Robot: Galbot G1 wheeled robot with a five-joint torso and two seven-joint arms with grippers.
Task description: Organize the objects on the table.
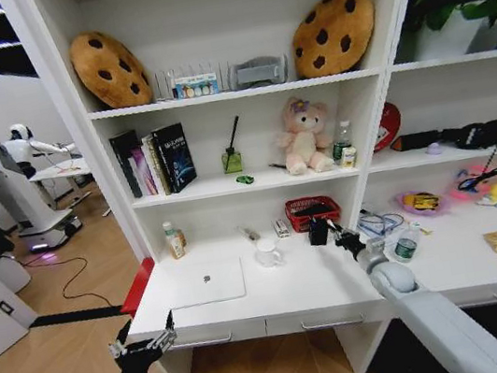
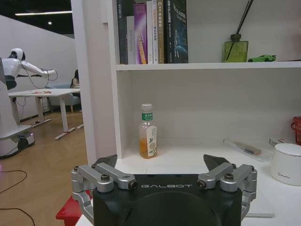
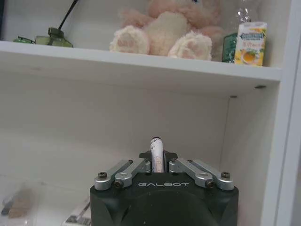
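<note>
- Our right gripper [image 3: 158, 165] is clenched on a white pen [image 3: 156, 155], up over the bench [image 1: 311, 285] to the right of the white mug [image 1: 267, 254].
- Our left gripper [image 1: 143, 340] is released, off the bench's front edge near the silver laptop [image 1: 205, 283].

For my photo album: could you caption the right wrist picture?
Right gripper shut on a pen, under the shelf with the plush bear.

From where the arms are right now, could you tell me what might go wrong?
The right gripper, shut on a pen, hovers just to the right of the black pen cup; a small misalignment could tip it or drop the pen. The white mug and red basket crowd that arm's path. The left gripper, open, waits off the table's front edge.
</note>
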